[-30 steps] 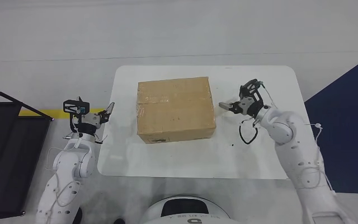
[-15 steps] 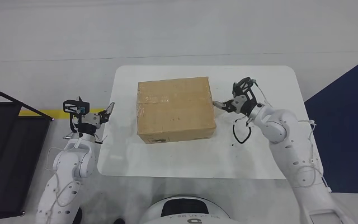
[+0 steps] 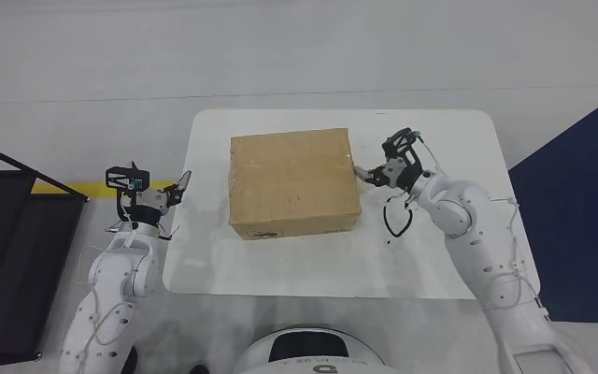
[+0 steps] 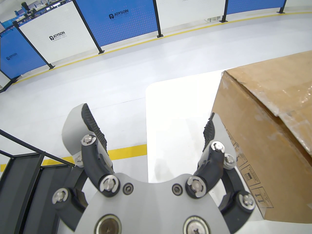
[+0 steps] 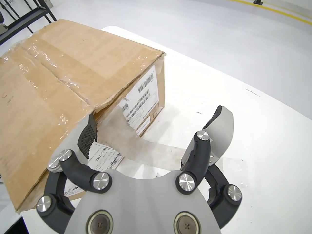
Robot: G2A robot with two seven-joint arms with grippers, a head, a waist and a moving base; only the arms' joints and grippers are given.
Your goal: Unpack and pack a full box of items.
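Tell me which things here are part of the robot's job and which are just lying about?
Part of the job: taped cardboard box; white table under it; right gripper, open beside the box; left gripper, open at the table's edge.
Just lying about: black rack on the floor; blue and white fence panels; yellow floor lines.

Tally from the floor:

- cardboard box (image 3: 293, 183): one.
- white table (image 3: 439, 252): one.
- Grippers: two, the left gripper (image 4: 148, 114) and the right gripper (image 5: 156, 115). Each has two fingers, four in all.
- White barcode labels on the box's end face: two, an upper label (image 5: 143, 96) and a lower label (image 5: 104, 159) partly behind a finger.
- clear tape strip (image 5: 53, 69) along the top seam: one.
- black metal rack (image 3: 23, 234) on the floor: one.
- yellow floor lines (image 3: 56, 187): two.
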